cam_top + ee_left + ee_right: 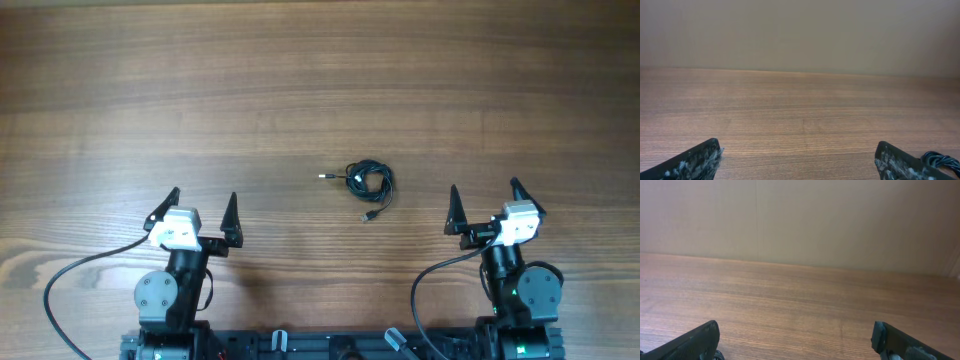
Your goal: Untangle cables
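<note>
Cables [371,181] knotted on the counter [300,80], both hands released

We see the cables lying in one small tangle right of centre, a silver-tipped plug [322,177] poking out on its left. Our left hand [204,195] and right hand [484,186] sit toward the near edge, fingers spread wide and grasping nothing, both apart from the tangle, the right hand closer to it.

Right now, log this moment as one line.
cables: tangled clump, untouched | left gripper: open, empty | right gripper: open, empty
</note>
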You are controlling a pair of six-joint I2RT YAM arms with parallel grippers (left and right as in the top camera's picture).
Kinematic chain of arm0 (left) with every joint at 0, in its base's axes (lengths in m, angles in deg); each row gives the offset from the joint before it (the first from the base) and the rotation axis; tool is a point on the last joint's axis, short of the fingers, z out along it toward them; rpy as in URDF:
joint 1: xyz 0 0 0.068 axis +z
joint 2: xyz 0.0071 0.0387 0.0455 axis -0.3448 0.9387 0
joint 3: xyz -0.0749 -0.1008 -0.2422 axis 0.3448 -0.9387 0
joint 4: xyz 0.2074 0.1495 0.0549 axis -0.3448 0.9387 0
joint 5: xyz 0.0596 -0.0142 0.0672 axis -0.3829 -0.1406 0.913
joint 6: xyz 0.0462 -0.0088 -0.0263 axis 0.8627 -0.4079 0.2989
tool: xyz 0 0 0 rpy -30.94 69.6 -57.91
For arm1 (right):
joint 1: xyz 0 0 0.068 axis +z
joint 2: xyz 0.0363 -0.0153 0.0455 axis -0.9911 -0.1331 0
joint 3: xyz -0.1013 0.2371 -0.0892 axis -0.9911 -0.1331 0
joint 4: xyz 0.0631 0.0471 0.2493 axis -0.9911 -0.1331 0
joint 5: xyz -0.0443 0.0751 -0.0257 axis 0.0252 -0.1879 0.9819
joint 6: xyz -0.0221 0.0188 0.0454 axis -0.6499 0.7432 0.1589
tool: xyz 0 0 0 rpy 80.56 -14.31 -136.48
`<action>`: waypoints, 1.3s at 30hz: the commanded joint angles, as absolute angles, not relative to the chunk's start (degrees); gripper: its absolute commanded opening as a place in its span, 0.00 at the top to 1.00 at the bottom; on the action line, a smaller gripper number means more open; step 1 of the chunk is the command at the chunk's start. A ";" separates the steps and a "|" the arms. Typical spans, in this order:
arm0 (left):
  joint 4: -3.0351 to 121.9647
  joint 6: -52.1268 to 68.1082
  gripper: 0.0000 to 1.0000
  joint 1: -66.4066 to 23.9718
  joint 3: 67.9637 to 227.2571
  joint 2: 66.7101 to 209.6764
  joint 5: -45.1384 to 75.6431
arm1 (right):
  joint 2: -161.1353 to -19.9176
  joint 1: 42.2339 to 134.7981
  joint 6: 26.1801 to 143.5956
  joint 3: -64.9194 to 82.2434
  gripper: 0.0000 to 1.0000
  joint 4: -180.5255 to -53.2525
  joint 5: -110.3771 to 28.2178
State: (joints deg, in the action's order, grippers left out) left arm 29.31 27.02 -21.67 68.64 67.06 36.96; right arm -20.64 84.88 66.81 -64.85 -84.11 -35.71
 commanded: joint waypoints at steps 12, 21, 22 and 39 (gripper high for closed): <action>29.09 27.08 0.00 -21.77 68.05 66.75 36.48 | -20.03 84.75 66.62 -64.92 0.00 -83.96 -34.91; 29.09 27.10 0.00 -21.77 68.05 66.75 36.48 | -21.75 84.70 66.53 -64.92 0.00 -83.98 -34.95; 29.09 27.10 0.00 -21.77 68.05 66.75 36.50 | -21.84 84.68 66.62 -64.92 0.00 -83.96 -34.91; 24.99 7.72 0.00 -21.77 71.37 66.82 31.49 | -21.84 84.70 66.53 -64.92 0.00 -83.96 -34.95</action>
